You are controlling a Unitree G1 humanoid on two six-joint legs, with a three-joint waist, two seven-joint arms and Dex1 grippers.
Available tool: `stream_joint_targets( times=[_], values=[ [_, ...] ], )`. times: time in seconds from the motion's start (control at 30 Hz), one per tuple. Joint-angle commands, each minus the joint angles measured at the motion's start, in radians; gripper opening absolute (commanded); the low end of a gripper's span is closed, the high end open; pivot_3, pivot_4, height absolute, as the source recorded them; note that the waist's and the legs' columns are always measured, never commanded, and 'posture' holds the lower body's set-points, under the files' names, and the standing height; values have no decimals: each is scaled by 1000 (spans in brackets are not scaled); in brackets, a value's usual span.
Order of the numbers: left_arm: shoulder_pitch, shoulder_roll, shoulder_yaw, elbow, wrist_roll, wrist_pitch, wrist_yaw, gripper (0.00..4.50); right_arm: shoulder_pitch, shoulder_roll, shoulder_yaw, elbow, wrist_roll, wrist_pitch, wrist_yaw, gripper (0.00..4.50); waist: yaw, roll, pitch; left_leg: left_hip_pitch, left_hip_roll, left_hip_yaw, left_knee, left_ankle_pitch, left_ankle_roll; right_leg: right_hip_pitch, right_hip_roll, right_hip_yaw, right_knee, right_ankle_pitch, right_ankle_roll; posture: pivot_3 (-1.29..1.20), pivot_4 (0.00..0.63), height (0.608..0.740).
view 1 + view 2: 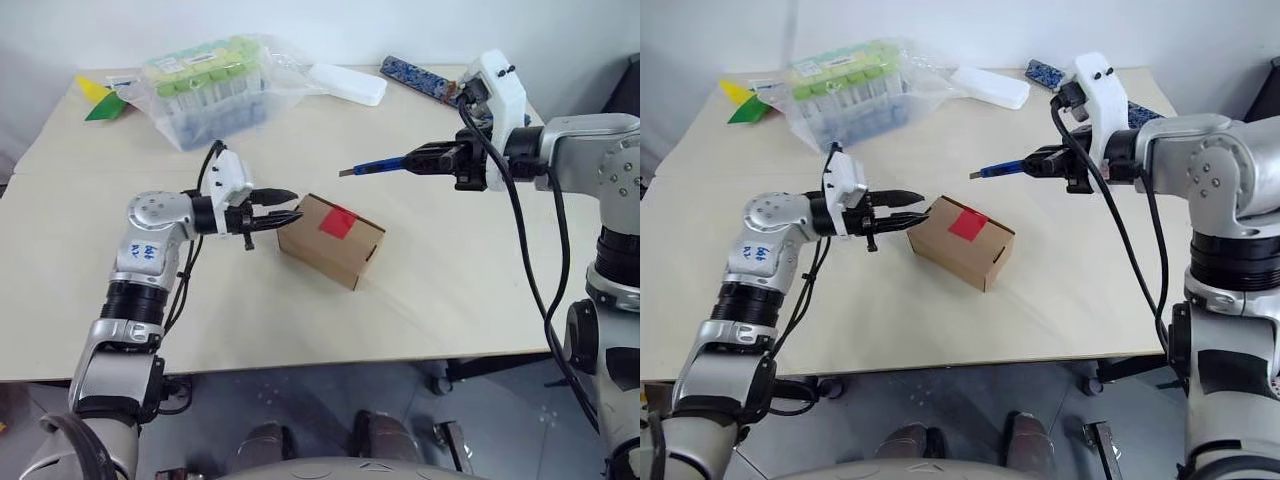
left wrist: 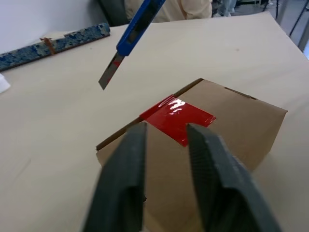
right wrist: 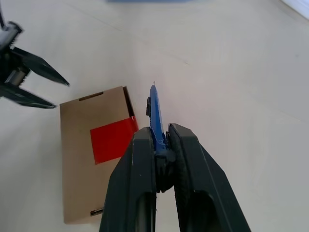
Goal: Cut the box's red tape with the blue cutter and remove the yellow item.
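- On the bench [image 1: 420, 300], middle ground, sits the box [image 1: 330, 240], flaps closed, the red tape [image 1: 337, 222] intact across its top seam.
- Left tool [image 1: 283, 207] comes in level at the box's near-left corner, its two black fingers [image 2: 126, 179] a little apart; from the head views the tips look right at the cardboard edge, though contact is not certain, and nothing is clamped between them.
- Right tool [image 1: 418, 160] is clamped on the blue cutter [image 1: 378, 166], blade tip pointing toward the box and hanging in the air above and beyond it, well clear of the tape.
- Step in hand, by the look of it: bracing the box while the cutter lines up; no cut made yet.
- Next move calls for lowering the blade onto the tape along the seam and drawing it across, with the left tool steadying the carton so it does not slide.
- Yellow item: at the bench's far left corner, in plain view.
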Motion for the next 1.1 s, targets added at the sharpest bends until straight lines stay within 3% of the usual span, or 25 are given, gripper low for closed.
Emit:
stream_joint_targets(
  times=[0.03,0.37,1.1],
  values=[
    [-48,3,-24,21,24,40,-26,34,0,3,-34,-52,20,9,-13,136,0,0,0,0,0,0,0,0,0,0,0,0,0,0,0,0,150,740],
    [-102,0,-69,81,84,153,-32,0,-4,32,37,-47,25,-34,3,136,0,0,0,0,0,0,0,0,0,0,0,0,0,0,0,0,150,740],
    [-130,-33,-103,133,143,136,-68,0,-9,16,159,37,-37,-166,74,136,1,0,0,-1,0,-1,2,0,0,0,0,-1,1,0,0,0,150,740]
  ],
)
